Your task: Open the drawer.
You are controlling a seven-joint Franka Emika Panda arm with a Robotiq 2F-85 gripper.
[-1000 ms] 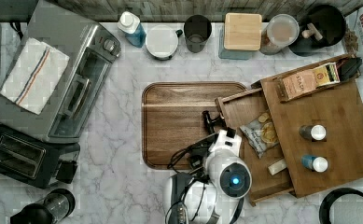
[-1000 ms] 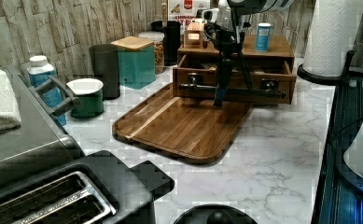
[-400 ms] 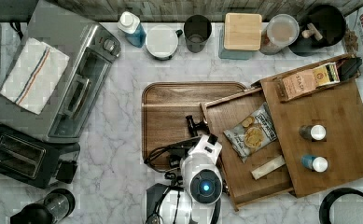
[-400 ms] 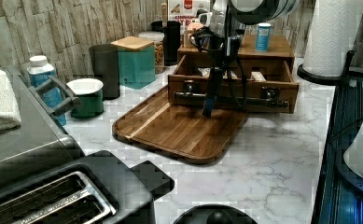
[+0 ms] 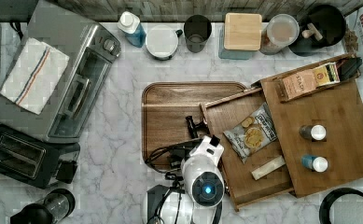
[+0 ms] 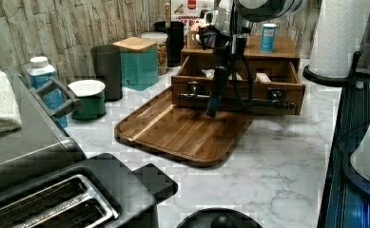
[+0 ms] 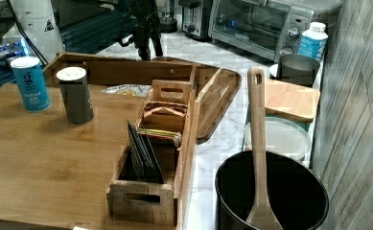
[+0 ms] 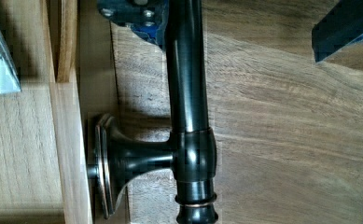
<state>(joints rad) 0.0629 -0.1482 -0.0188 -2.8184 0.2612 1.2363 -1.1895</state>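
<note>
Drawer [image 5: 237, 154]: pulled well out of the bamboo box [image 5: 338, 140], front overhanging the wooden tray [image 5: 170, 107] on the marble tabletop [image 5: 114, 177]; holds a snack packet [image 5: 251, 133]. Gripper [image 5: 193, 126]: at the black handle [image 8: 186, 116], jaws spread either side of the bar, one fingertip [image 8: 342, 25] apart from it.

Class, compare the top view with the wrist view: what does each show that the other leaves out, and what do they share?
The top view alone shows the drawer's contents in full, a snack bag and a pale stick, plus the toaster oven and the two bottles on the box top. The wrist view alone shows the handle's round mounting post close up. Both share the handle, the drawer front and the darker wooden tray beneath it.
</note>
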